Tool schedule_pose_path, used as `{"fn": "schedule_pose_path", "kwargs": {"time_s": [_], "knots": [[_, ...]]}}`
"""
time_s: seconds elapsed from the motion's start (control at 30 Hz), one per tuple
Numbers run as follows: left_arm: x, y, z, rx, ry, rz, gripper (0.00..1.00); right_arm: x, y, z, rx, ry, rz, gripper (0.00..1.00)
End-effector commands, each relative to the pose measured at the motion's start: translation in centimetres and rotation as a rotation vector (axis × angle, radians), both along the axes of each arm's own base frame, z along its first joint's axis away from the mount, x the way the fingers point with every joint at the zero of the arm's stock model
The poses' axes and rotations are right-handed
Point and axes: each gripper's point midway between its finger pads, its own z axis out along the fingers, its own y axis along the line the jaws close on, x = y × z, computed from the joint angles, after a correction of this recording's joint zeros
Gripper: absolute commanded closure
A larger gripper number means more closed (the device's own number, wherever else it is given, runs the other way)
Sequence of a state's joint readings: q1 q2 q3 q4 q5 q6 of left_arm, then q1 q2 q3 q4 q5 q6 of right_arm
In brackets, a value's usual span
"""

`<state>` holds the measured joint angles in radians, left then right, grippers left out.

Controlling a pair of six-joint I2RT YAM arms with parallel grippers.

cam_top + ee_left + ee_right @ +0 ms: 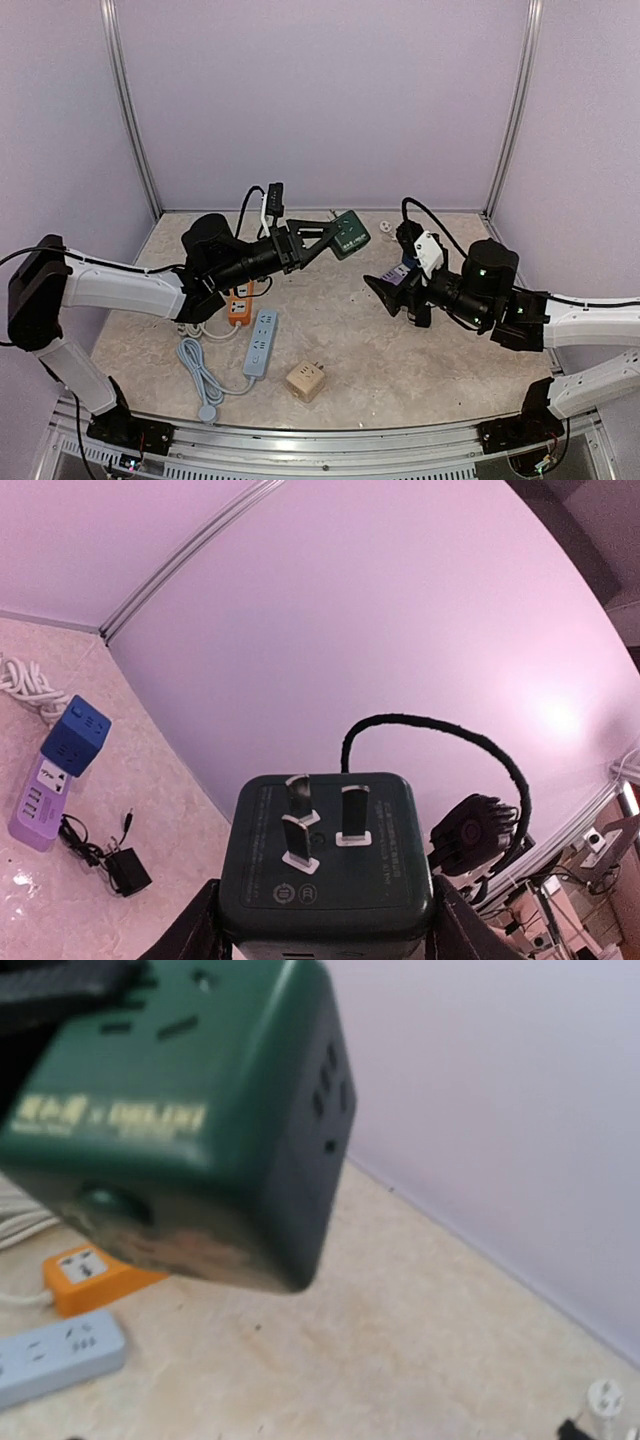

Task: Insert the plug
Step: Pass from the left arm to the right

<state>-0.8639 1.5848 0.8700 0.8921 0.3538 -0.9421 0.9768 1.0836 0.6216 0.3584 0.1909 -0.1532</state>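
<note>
- Green plug cube (325,880): it is held off the table, clamped from both sides by the left gripper (333,236). One dark finger (200,930) presses its left face and another presses its right.
- In the left wrist view, the cube's three metal prongs (320,825) stick out of the face turned towards the camera, with printed marks below them.
- In the right wrist view the cube fills the upper left. It shows a face with pale lettering and a side face with socket slots.
- In the top view the cube hangs over the middle of the table, towards the back wall, and the left arm reaches out to it from the left.
- The right gripper (385,290) sits just right of and below the cube and does not touch it. Its fingers stand apart with nothing between them.
- Under the left arm lie an orange power strip (238,306) and a light blue power strip (261,342) with a coiled cord.
- A beige cube (305,381) stands near the front edge.
- A blue cube socket (80,727) rests on a purple strip (36,802), with a small black adapter (128,872) near them.
</note>
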Motion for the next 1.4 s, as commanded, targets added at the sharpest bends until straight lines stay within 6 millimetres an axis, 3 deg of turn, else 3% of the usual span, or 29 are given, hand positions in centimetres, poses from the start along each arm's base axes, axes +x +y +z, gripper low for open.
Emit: {"fn": "schedule_pose_path", "kwargs": {"time_s": [0.0,0.13,0.2,0.3,0.67,1.07,1.37], "knots": [[0.2,0.2,2.3,-0.228,0.036,-0.004,1.00,0.1,0.3,2.1,0.103,-0.100,-0.010,0.01],[0.8,-1.2,0.8,-0.335,0.137,-0.061,1.00,-0.2,0.8,2.7,0.143,-0.149,0.008,0.03],[1.5,-2.5,-1.6,-0.332,0.217,-0.083,1.00,-0.2,1.3,2.7,0.133,-0.162,0.005,0.03],[1.6,-3.3,-2.7,-0.317,0.217,-0.061,1.00,-0.3,2.1,2.2,0.095,-0.168,0.005,0.03],[0.6,-3.9,-0.4,-0.344,0.162,-0.097,1.00,-0.3,1.7,1.4,0.076,-0.178,-0.043,0.01],[-0.6,-4.7,0.2,-0.345,0.149,-0.150,1.00,0.1,1.8,0.6,0.050,-0.175,-0.063,0.17],[-1.3,-4.7,1.7,-0.364,0.123,-0.174,1.00,0.6,1.6,-0.2,0.026,-0.182,-0.095,0.14]]}}
